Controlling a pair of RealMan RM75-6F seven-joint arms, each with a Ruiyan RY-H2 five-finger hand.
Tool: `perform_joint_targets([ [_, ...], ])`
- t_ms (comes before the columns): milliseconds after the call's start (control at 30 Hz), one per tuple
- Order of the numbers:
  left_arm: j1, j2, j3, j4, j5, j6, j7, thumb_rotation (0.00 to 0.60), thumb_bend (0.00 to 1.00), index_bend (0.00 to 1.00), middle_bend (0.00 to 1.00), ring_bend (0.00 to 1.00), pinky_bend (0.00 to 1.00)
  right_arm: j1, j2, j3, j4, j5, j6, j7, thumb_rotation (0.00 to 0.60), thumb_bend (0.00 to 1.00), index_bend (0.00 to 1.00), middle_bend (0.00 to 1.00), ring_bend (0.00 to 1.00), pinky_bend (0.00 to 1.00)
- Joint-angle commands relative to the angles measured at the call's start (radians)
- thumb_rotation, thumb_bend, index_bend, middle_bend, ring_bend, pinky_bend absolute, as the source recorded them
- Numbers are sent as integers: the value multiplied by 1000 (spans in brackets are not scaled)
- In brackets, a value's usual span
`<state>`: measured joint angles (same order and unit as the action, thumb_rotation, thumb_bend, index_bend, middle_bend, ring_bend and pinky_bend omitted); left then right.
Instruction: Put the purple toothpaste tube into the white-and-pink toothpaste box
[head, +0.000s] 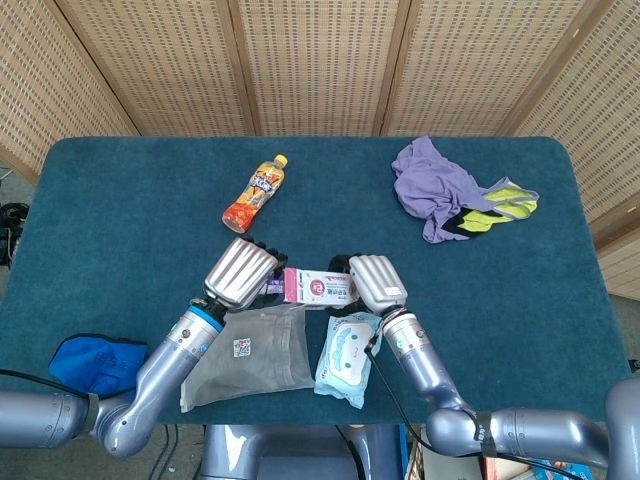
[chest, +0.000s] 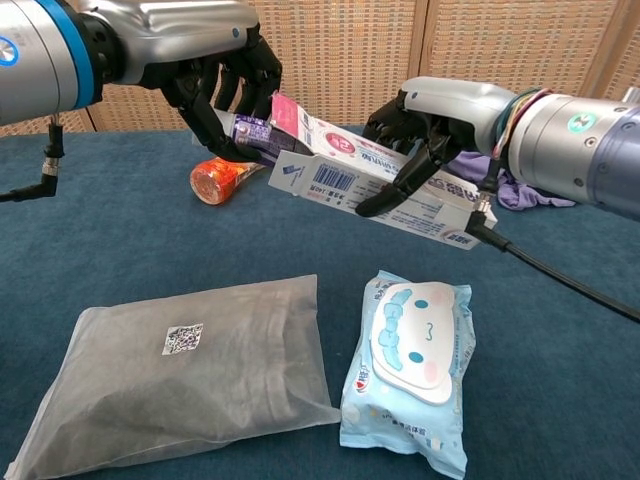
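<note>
My right hand (chest: 425, 135) (head: 372, 282) holds the white-and-pink toothpaste box (chest: 370, 178) (head: 320, 287) in the air, tilted, its open flap end toward my left. My left hand (chest: 225, 90) (head: 240, 273) grips the purple toothpaste tube (chest: 252, 132) (head: 274, 288). Most of the tube has gone inside the box's open end; only a short purple stub shows between hand and box. In the head view both hands hover near the table's front middle.
An orange drink bottle (head: 254, 194) (chest: 219, 177) lies behind the hands. A grey bag (chest: 180, 372) and a blue wipes pack (chest: 415, 362) lie in front. Purple and yellow cloths (head: 455, 192) sit back right, a blue cloth (head: 92, 360) front left. Teal table (head: 120, 200).
</note>
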<state>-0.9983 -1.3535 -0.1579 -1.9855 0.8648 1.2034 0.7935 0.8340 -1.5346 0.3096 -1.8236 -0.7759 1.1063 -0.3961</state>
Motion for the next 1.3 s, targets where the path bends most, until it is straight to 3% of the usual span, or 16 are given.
perform_joint_targets([
  [33, 2, -16, 8, 11, 13, 1, 1, 600, 364, 856, 626, 513, 513, 2, -1, 0, -2, -2, 0, 1, 600, 151, 569, 536, 415, 408],
  [233, 2, -46, 24, 30, 37, 0, 18, 600, 365, 812, 492, 392, 413, 5, -5, 0, -11, -6, 2, 2, 600, 151, 569, 535, 415, 408],
  [567, 7, -62, 32, 45, 52, 14, 60, 600, 358, 234, 15, 14, 54, 6, -7, -2, -9, -5, 6, 8, 600, 150, 569, 535, 415, 408],
  [767, 14, -56, 31, 51, 70, 28, 66, 600, 321, 74, 0, 0, 0, -2, -1, 3, -7, 0, 11, 24, 600, 151, 569, 535, 415, 408],
  [1300, 86, 47, 28, -6, 192, 47, -46, 600, 272, 55, 0, 0, 0, -55, 37, 10, 12, -16, -4, 141, 600, 151, 569, 535, 415, 408],
])
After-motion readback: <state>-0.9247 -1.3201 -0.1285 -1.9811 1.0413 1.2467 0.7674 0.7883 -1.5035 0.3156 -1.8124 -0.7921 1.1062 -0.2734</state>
